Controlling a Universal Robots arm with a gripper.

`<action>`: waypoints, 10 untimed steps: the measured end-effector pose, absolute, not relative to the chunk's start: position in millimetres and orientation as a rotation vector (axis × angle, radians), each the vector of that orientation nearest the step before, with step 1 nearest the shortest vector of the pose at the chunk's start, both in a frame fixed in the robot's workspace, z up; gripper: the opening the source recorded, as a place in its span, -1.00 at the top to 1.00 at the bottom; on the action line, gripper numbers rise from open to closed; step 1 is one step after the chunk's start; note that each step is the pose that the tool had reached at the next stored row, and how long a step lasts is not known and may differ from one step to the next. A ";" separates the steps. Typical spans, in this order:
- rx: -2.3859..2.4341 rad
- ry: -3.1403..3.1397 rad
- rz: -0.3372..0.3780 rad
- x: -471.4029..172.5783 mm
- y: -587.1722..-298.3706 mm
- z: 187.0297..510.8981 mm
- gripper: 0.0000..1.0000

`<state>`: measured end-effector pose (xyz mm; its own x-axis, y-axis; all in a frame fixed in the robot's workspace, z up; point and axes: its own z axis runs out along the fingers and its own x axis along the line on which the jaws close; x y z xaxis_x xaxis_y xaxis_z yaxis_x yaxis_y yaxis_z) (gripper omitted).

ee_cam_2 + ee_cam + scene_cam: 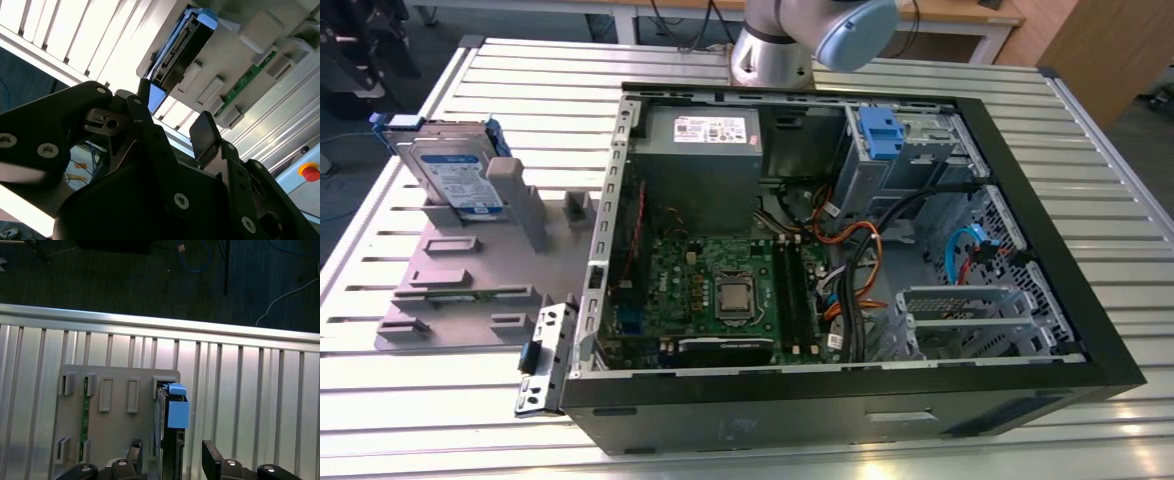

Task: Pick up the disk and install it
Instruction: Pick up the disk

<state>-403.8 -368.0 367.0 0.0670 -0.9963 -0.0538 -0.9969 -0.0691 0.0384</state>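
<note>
Quick status: the disk point(454, 178) is standing on edge in the grey holder plate point(454, 300) on the bench point(414, 420), at the exterior view's left, well apart from the open PC case point(854, 405), so not picked up yet. In the first wrist view the gripper point(172, 457) sits right over the disk point(170, 442) w/ its fingers point(212, 460) spread wide, one on each side of the drive's edge, and there's a visible gap on both sides, so nothing is pinched. The blue carrier tab point(178, 412) sticks up btwn them. Same deal in the second wrist view: gripper point(173, 111) spread, disk point(182, 45) edge-on in its slot just past the tips. A green circuit strip point(85, 407) sits in another slot of the plate. Inside the case, the grey bay w/ the blue latch point(881, 130) is at the far corner, beside the power supply point(700, 150); the arm's base point(781, 45) stands behind the case.
</note>
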 end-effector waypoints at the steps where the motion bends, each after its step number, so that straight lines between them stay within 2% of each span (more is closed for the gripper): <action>1: -2.288 2.137 0.103 -403.8 -366.4 366.7 -0.18; 10: -2.292 2.141 0.096 -403.9 -356.6 365.0 -0.18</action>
